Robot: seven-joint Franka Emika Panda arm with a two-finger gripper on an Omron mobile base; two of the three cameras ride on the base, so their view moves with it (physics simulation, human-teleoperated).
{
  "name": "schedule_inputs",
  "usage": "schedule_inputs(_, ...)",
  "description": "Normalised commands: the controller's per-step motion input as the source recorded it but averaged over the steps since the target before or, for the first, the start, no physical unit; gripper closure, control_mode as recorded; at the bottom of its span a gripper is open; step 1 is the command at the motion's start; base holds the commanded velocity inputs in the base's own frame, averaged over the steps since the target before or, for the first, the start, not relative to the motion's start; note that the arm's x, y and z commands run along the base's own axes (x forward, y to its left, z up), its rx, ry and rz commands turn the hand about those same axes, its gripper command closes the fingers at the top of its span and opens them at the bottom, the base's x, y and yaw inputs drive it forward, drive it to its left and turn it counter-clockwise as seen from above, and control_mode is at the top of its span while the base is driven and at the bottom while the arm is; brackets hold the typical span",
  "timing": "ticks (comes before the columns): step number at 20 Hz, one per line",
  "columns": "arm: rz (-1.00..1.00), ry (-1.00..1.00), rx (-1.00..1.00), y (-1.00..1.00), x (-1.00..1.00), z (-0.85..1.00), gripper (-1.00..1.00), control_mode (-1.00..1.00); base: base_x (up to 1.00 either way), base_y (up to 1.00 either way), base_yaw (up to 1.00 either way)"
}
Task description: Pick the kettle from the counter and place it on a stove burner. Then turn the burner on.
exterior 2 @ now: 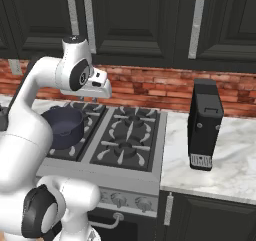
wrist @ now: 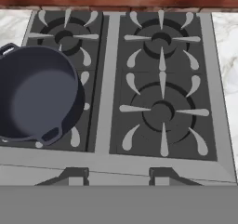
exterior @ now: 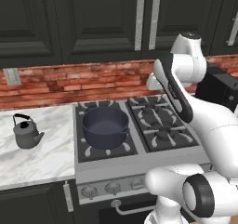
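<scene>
The kettle (exterior: 27, 132) stands upright on the white marble bench (exterior: 42, 158) to the left of the stove (exterior: 139, 160), well apart from the arm. The left base view best takes in that stretch of bench. It also shows the dark-blue pot (exterior: 105, 127) sitting on the stove's front-left burner and the row of knobs (exterior: 113, 187) along the stove front.

The right base view looks from the other side: the pot (exterior 2: 64, 126) appears at the left, partly behind the white arm, and a tall black appliance (exterior 2: 204, 125) stands on the bench right of the stove, in front of the brick wall (exterior 2: 150, 87).

The hand view looks straight down on the stove — the front-right stove burner (wrist: 160, 112) lies bare under its grate prongs, the pot (wrist: 37, 97) fills the left side, and the hand's (wrist: 118, 175) two dark tips rise at the bottom, set apart with nothing between them, high above the stove.
</scene>
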Motion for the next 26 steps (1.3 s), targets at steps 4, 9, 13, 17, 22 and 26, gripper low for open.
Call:
schedule_inputs(4,0.00,0.00,0.00,0.00,-0.07,0.00,-1.00,-1.00,0.00,0.00,0.00)
schedule_inputs(9,0.00,0.00,0.00,0.15,-0.07,0.00,-1.00,-1.00,0.00,0.00,0.00)
schedule_inputs(13,0.00,0.00,0.00,0.33,0.00,0.00,-1.00,-1.00,0.00,0.00,0.00)
schedule_inputs(17,0.01,0.00,0.00,0.46,-0.06,0.01,-1.00,-1.00,0.00,0.00,0.00)
schedule_inputs(22,0.04,0.00,0.04,0.54,-0.12,0.04,-1.00,-1.00,0.00,0.00,0.00)
schedule_inputs(26,0.08,0.00,0.08,0.59,-0.18,0.04,-1.00,-1.00,0.00,0.00,0.00)
